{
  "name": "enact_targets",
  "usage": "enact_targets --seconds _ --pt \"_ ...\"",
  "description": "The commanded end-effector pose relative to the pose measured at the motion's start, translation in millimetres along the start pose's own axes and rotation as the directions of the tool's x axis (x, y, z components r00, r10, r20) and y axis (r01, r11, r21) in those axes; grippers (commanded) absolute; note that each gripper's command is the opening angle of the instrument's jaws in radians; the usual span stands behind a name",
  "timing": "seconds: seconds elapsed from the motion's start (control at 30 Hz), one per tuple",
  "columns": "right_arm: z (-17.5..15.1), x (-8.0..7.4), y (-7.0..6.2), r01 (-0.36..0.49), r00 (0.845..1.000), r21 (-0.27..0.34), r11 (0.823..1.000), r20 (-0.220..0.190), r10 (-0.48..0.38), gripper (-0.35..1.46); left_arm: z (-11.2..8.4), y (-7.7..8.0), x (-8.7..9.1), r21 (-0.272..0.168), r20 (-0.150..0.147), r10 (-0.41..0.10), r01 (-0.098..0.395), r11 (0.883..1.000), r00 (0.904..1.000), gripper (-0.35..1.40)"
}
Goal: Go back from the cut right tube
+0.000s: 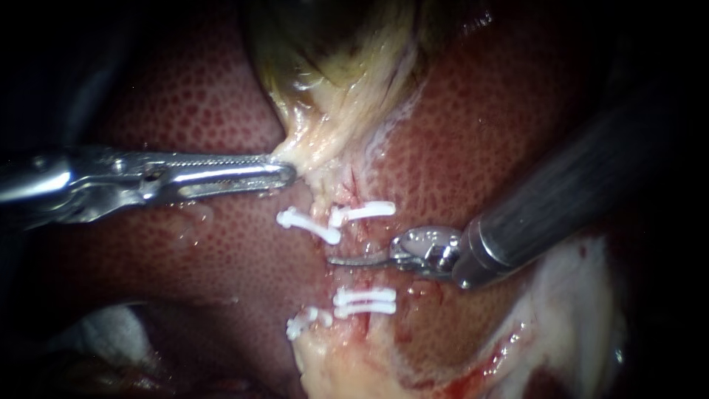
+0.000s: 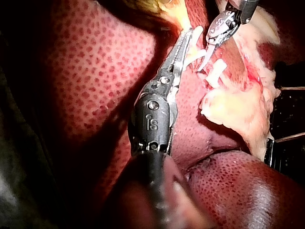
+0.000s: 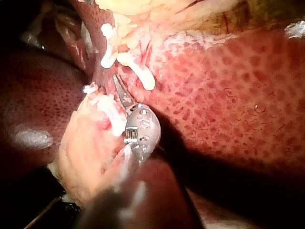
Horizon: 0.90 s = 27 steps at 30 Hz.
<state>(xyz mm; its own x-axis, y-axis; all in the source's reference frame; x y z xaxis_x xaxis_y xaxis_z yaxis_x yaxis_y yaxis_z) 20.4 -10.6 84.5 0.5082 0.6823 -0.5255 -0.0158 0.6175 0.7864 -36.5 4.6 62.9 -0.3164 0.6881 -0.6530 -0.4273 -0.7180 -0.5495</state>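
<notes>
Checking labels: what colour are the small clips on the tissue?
The small plastic clips are white; clearest in endoscope view.

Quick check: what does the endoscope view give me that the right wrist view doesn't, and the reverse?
Endoscope only: the left instrument, jaws shut on the gallbladder. Right wrist only: a dark glossy liver lobe beside the pale tissue next to the right instrument. Both: the right instrument's shut jaws between two groups of white clips, on speckled liver.

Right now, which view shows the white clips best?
Endoscope view: upper clips and lower clips all lie unobstructed. Left wrist view: my left instrument hides parts of some. Right wrist view: my right instrument partly covers those beside it.
</notes>
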Motion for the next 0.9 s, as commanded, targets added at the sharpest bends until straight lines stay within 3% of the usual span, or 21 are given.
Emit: enact_targets --seconds 0.03,0.2,0.27,0.37,0.43,0.83,0.9 --pt "0.0 0.0 0.0 0.001 1.0 0.001 1.0 0.0 -0.001 -0.35 0.0 0.0 0.0 0.0 0.0 0.0 0.0 1.0 1.0 -0.35" --pt "0.1 0.0 -0.1 -0.003 1.0 0.002 1.0 -0.003 0.003 -0.28 0.0 0.0 0.0 0.0 0.0 0.0 0.0 1.0 1.0 -0.35" --pt "0.1 0.0 -0.2 -0.007 1.0 0.006 1.0 -0.011 0.007 0.24 0.0 0.0 0.0 0.0 0.0 0.0 0.0 1.0 1.0 -0.35" --pt "0.2 0.0 -0.3 -0.007 1.0 0.016 1.0 -0.03 0.008 0.79 -0.1 0.0 -0.1 -0.001 0.0 0.0 0.0 1.0 1.0 -0.35" --pt "0.2 0.0 -0.3 -0.014 0.999 0.024 1.0 -0.04 0.015 0.96 -0.1 -0.1 -0.1 -0.001 0.0 0.001 -0.001 1.0 1.0 -0.35" --pt "-0.5 -0.2 -1.6 -0.001 0.999 0.071 0.998 -0.042 0.004 1.26 -0.2 -0.3 -0.2 -0.003 0.0 0.001 -0.001 1.0 1.0 -0.35" --pt "-1.4 -0.1 -2.0 0.075 0.996 0.062 0.995 -0.044 -0.072 1.33 -0.3 -0.4 -0.3 -0.004 0.0 0.002 -0.002 1.0 1.0 -0.35"
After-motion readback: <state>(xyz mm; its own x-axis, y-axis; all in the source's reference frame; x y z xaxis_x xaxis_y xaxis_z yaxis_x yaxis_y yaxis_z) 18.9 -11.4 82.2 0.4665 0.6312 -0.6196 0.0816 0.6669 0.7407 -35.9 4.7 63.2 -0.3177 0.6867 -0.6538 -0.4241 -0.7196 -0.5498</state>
